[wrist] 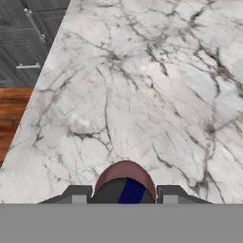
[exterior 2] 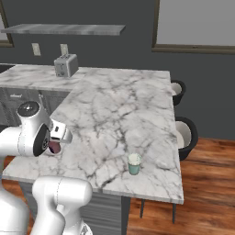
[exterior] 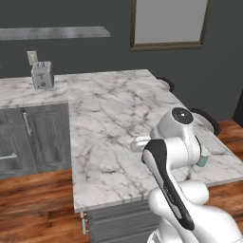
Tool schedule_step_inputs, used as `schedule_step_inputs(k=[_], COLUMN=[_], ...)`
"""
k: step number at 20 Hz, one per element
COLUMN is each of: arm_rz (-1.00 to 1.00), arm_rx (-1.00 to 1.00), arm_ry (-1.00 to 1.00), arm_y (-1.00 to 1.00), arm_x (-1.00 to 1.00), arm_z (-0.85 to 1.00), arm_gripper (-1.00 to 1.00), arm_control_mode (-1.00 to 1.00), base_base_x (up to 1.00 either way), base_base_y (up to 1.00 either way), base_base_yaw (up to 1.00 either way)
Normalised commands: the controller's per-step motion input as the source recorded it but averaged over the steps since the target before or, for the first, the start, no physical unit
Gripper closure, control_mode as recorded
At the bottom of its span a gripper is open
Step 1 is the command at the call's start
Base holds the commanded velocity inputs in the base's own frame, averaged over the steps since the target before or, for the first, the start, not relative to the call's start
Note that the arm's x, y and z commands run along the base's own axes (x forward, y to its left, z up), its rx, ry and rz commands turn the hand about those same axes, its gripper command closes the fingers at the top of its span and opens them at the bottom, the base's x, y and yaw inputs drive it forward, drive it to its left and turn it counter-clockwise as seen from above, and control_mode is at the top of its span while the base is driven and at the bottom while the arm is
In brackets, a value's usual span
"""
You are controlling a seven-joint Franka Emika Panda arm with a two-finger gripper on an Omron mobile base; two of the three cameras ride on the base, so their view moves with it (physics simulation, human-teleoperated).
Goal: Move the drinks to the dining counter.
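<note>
A dark-purple drink container (wrist: 124,176) sits between my gripper's (wrist: 124,193) two fingers, held above the dining counter (wrist: 142,85). From the right base view the same purple drink (exterior 2: 54,147) shows just under the hand, over the near left part of the white marble dining counter (exterior 2: 119,105). The teal paper cup (exterior 2: 134,164) with a white lid stands upright on the slab near its front right corner. In the left base view that cup (exterior: 203,160) peeks out from behind my arm, on the dining counter (exterior: 109,123).
A silver toaster (exterior: 42,75) stands on the narrower worktop over grey drawers (exterior: 33,137) at the back left. Two dark stools (exterior 2: 186,133) stand along the slab's far right side. Wood floor lies around the counter.
</note>
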Motion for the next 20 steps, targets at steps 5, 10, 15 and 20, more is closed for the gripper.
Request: schedule_step_inputs(k=[5,10,15,20], arm_rz=[0.00,0.00,0.00,0.00], arm_rx=[0.00,0.00,0.00,0.00], arm_ry=[0.06,0.03,0.00,-0.02], arm_y=[0.00,0.00,0.04,0.09], arm_x=[0.09,0.11,0.02,0.00], arm_z=[-0.16,-0.20,-0.26,-0.37], arm_gripper=[1.00,1.00,1.00,1.00], arm_control_mode=[-1.00,-1.00,-1.00,-1.00], base_base_x=[0.00,0.00,0.00,0.00], base_base_y=[0.00,0.00,0.00,0.00], base_base_yaw=[0.00,0.00,0.00,0.00])
